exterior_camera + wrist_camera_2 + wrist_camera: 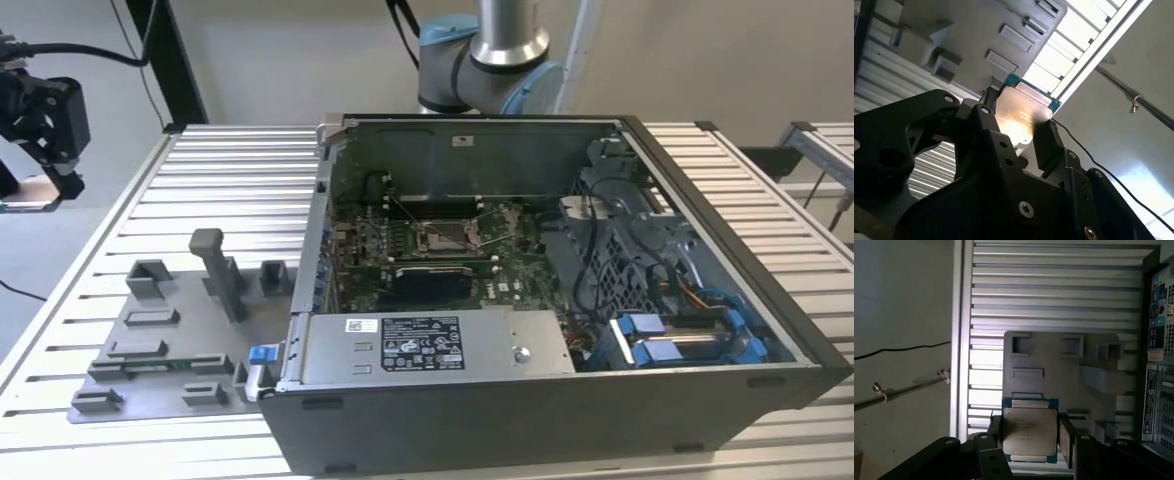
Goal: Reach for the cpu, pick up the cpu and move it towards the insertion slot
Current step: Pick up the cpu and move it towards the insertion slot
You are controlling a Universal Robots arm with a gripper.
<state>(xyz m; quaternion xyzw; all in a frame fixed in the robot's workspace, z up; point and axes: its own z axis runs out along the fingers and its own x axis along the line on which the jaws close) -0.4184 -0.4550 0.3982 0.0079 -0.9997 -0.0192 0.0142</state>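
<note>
While the gripper was clamped on the cpu, its 2 black fingers pressed opposite edges of the chip, whose pale metallic face showed in both wrist views. In the exterior view the gripper hung raised off the slatted table, past its edge at the exterior view's left. A grey fixture plate with raised blocks lay on the table between the gripper and the open computer case, just beside the case. The insertion slot sat on the green circuit board inside the case, well apart from the held cpu.
</note>
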